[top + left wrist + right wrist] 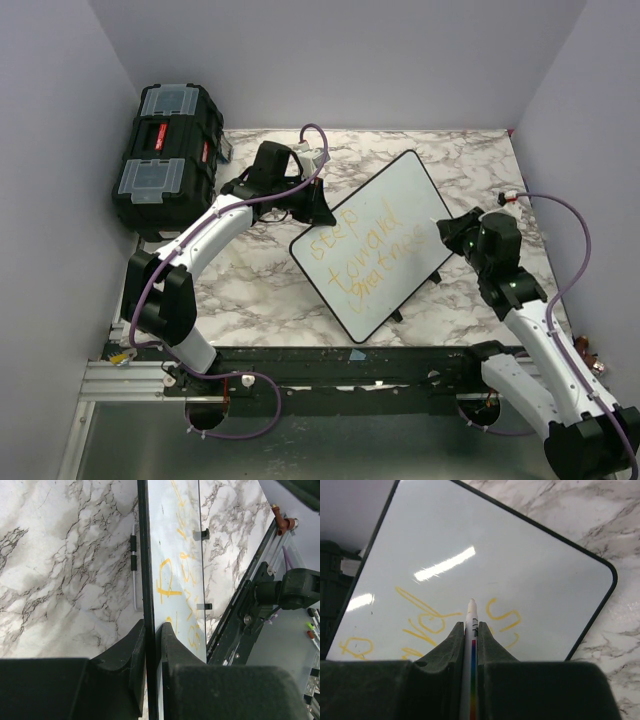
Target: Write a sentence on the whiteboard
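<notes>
**Board pinched on the left, marker gripped on the right**

Clamping the far left rim of the whiteboard with the left gripper, jaws narrow on the thin black edge. Gripping a white marker in the right gripper, closed tight on the barrel. Tip aimed at the board's right part, among the orange words of the sentence; contact unclear. Board lying slantwise mid-table, between both grippers. Black toolbox at far left, well apart.
</notes>
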You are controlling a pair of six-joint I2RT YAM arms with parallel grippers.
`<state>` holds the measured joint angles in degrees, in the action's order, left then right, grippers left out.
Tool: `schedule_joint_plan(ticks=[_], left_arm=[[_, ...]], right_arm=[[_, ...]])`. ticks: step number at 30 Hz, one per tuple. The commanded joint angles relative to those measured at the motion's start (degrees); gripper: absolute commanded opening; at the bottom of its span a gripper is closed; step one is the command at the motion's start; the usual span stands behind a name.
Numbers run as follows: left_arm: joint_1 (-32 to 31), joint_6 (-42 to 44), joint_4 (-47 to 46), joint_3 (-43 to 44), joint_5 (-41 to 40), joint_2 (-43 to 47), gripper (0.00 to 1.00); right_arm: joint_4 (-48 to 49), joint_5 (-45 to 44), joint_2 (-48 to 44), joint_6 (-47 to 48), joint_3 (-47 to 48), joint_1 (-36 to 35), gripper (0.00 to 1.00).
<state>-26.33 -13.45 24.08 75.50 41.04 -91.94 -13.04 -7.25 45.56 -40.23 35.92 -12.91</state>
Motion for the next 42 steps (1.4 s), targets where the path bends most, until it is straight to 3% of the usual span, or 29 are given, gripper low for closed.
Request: schedule_joint_plan(ticks=[1,13,42], left_arm=[[-1.4,6.2,0.3,-1.3,-0.6,0.6,0.0],[-1.4,6.5,0.5,-1.5,-0.6,0.6,0.0],[-1.4,6.7,0.6,-1.3,-0.6,0.3,0.0]], right_arm=[[1.9,-7.0,1.5,1.6,2.9,-0.1,0.01],[5.3,-3.1,11.0,1.2,4.3,0.4,0.01],[7.6,-2.0,17.6,2.1,6.3,3.8,0.01]])
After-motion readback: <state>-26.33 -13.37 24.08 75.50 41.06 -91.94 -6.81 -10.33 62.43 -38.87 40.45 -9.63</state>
